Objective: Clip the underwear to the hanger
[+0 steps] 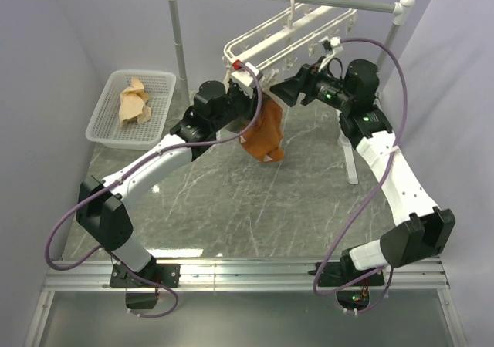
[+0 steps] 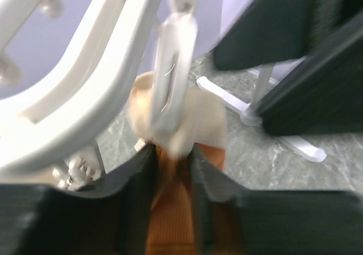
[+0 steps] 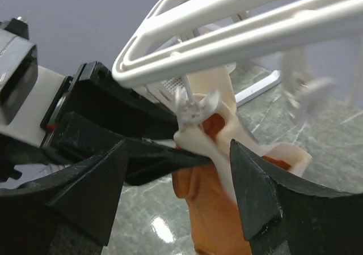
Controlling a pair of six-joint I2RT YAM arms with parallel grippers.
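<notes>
Hanging underwear [image 2: 170, 221] lies between fingers [image 2: 133, 181] of left end effector [image 2: 173, 160].

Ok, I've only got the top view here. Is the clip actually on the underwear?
Observer: In the right wrist view, the clip hanging under the hanger meets the pale waistband of the underwear and looks bitten onto it.
Operator: Is the right gripper on the clip?
Observer: No. The right gripper is open, with its fingers wide on either side of the clip and clear of it.
Operator: And the left one?
Observer: In the left wrist view, orange fabric sits between the fingers of the left gripper. It's too blurred to tell whether it's pinched.
</notes>
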